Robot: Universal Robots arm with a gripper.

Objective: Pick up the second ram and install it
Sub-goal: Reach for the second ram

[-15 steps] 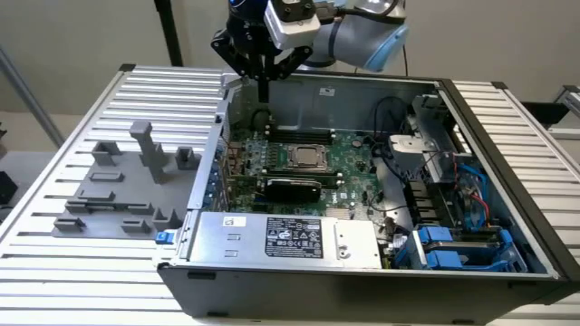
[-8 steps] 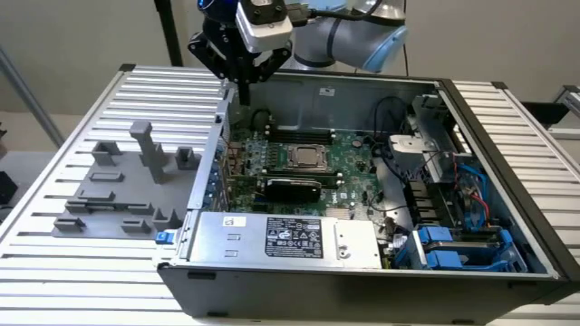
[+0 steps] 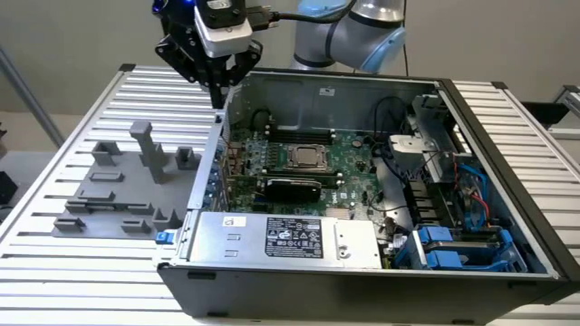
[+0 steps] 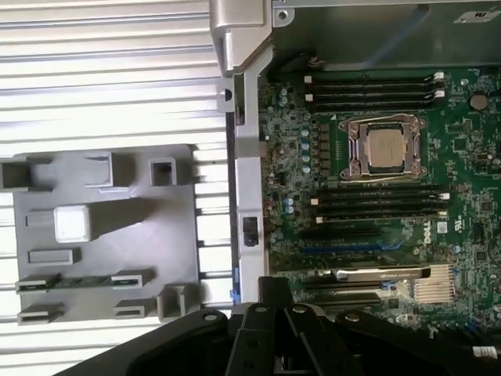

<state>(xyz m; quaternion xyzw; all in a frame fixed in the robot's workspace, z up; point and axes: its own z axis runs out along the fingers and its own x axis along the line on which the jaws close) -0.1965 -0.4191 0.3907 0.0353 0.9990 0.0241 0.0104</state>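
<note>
on the counter [image 3: 73, 272] the computer case [image 3: 363, 292] stood beside the grey fixture [image 4: 164, 235], the hand [image 3: 217, 98] hung pressed together and empty just past the fixture's case-side edge, and the second ram [image 4: 74, 282] lay ungrasped in the fixture, so pickup likely needed the hand spread and aligned along it; its chips were too small to make out.

Exterior looks obliquely down; wrist, seemingly overhead, shares the motherboard [image 3: 349, 146] [image 4: 470, 196].
</note>
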